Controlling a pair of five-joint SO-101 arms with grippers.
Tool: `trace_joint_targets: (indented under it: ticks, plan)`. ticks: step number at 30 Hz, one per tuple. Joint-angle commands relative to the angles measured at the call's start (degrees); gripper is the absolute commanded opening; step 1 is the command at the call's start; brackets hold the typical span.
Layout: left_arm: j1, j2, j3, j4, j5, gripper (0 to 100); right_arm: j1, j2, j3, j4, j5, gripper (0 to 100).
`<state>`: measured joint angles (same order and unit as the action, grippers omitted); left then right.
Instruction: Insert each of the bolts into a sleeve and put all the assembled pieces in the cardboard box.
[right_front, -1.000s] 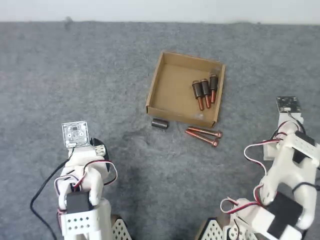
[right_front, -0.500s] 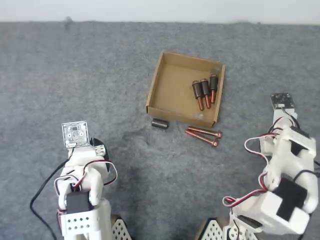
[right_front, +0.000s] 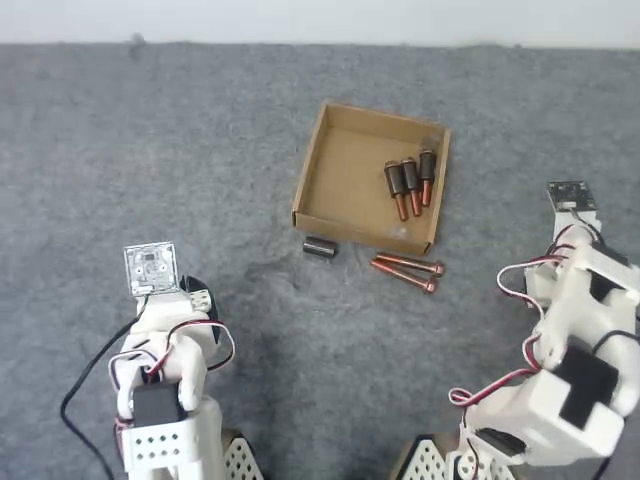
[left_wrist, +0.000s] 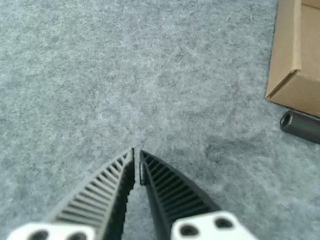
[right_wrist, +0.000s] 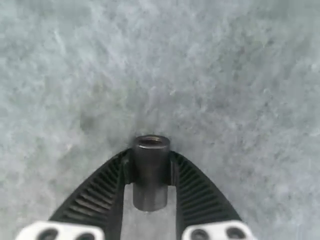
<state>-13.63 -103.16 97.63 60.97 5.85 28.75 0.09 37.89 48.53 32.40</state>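
Observation:
The cardboard box (right_front: 345, 170) lies at the table's middle with three assembled bolt-and-sleeve pieces (right_front: 410, 185) inside. In front of it lie a loose dark sleeve (right_front: 320, 247) and two copper bolts (right_front: 405, 268). My right gripper (right_wrist: 150, 156) is shut on another dark sleeve (right_wrist: 149, 172), held upright just above the carpet; that arm (right_front: 580, 300) stands at the right, well clear of the box. My left gripper (left_wrist: 136, 153) is shut and empty over bare carpet, with the box corner (left_wrist: 295, 65) and the loose sleeve (left_wrist: 301, 126) ahead of it.
Grey carpet (right_front: 200, 150) covers the whole table. The left arm (right_front: 165, 370) stands at the near left. A white wall edge runs along the far side.
The right arm has shifted a little, its wrist swinging slightly left and then farther from the front edge. The left arm, box, bolts and loose sleeve have not moved.

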Motion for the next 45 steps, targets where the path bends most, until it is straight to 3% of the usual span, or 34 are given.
trace_joint_targets:
  ticks: [1,7,11,16,18,29,37,45]
  plan:
    - [-0.09,-0.62,-1.10,-0.35,-0.35,2,5.76,-9.63,-3.08,6.90,0.44,0.7]
    - [-0.53,-0.62,-1.10,-9.49,2.20,2,13.85,-16.75,1.58,8.40,0.44,0.7]
    - [0.00,-0.70,-1.10,-10.20,1.67,2,19.47,-18.77,3.16,8.40,0.88,0.7]
    - [1.41,-0.44,-1.19,-13.98,-13.89,2,26.77,-18.77,3.16,8.40,0.88,0.7]
    - [4.13,-0.44,-1.45,-13.27,-17.32,2,29.32,-18.77,3.16,7.52,0.88,0.7]
    - [16.00,1.85,-18.15,-1.67,-17.67,2,39.25,-18.68,3.25,-1.89,0.97,0.7]
    - [21.98,30.68,-37.14,0.26,-17.49,2,43.47,-18.68,10.46,-19.56,0.62,0.7]
    - [37.45,58.46,-53.85,4.40,-19.25,2,43.82,-18.68,11.78,-21.49,0.97,0.7]
